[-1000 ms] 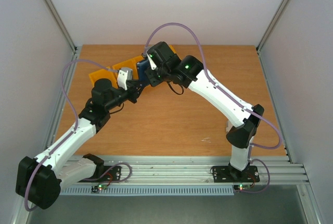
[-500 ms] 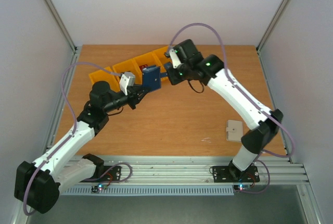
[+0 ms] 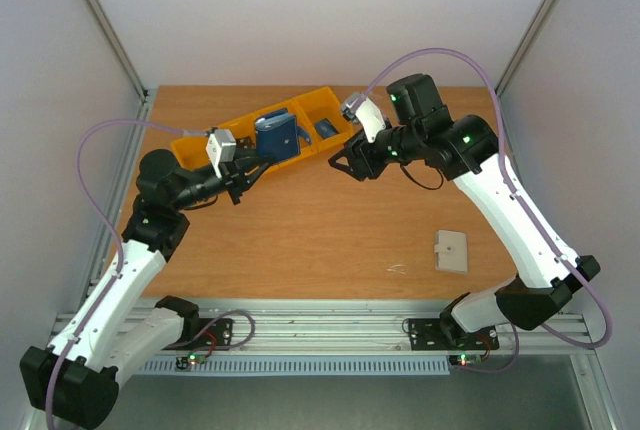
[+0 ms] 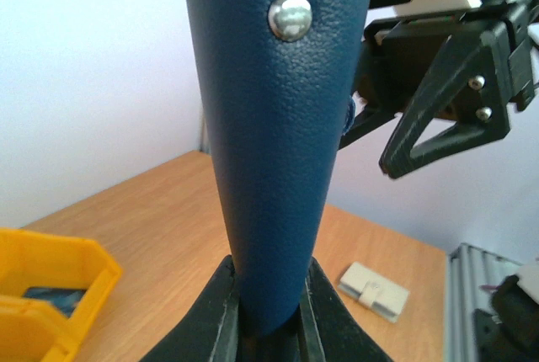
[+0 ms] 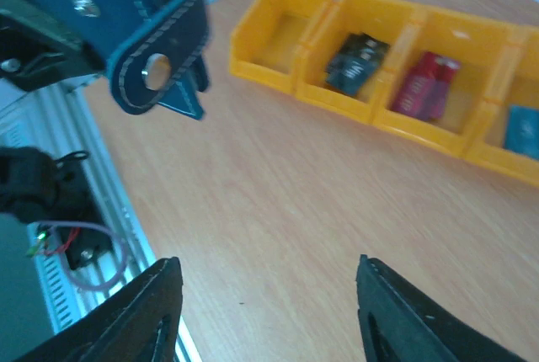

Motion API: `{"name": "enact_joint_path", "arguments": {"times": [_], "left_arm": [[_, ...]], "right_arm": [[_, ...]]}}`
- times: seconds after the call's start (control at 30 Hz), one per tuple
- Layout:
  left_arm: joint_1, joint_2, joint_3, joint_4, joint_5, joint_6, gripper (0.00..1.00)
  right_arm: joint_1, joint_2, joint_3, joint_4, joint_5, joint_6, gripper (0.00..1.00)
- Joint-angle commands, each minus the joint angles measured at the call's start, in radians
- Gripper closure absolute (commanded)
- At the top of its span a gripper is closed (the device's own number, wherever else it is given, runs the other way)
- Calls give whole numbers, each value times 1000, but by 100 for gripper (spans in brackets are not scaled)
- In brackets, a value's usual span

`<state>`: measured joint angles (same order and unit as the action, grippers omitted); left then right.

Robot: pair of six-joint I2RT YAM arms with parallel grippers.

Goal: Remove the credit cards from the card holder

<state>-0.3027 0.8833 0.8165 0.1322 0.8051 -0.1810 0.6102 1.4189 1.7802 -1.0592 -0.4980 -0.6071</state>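
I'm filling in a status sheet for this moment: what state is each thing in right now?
wallet: held off the table, tab unsnapped
left gripper: shut on the wallet
right gripper: open, empty
red card: lying in a yellow bin
light blue card: lying in the next bin
dark card: lying in its own bin
beige pad: flat on the table

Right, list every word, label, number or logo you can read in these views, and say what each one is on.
Nothing here can be read.
On the dark card, in the yellow bins: pale marks, too blurred.
On the red card: any print too blurred.
On the light blue card: too blurred.
On the card holder: no lettering, only a plain snap stud.
On the beige pad: no lettering shows.
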Motion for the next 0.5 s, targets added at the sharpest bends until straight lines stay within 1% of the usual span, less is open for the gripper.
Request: {"name": "enact_joint_path", "arguments": {"times": [0.0,0.1,0.2,0.23,0.33,0.4,0.47], "left_arm": [[-4,-4,98,55,61,-129,100],[-11,-1,132,78,187,-184,100],[-6,-9,142,73,239,-164,100],[-5,-10,143,78,254,-157,100],[-5,-8,142,93,264,-153,100],[-12,-2,144,99,258,-171,100],[-22,1,152,97,254,-175,100]], "right_arm": [[-3,-40,-91,200,-281,4,39],[-28,-20,-93,302,-395,43,39],[-111,-7,-94,438,-620,155,42],[-122,-2,-88,448,-647,161,43],[-122,12,-70,424,-652,146,46],[-118,6,-90,428,-640,149,47],[-117,-17,-130,467,-624,173,48]]}}
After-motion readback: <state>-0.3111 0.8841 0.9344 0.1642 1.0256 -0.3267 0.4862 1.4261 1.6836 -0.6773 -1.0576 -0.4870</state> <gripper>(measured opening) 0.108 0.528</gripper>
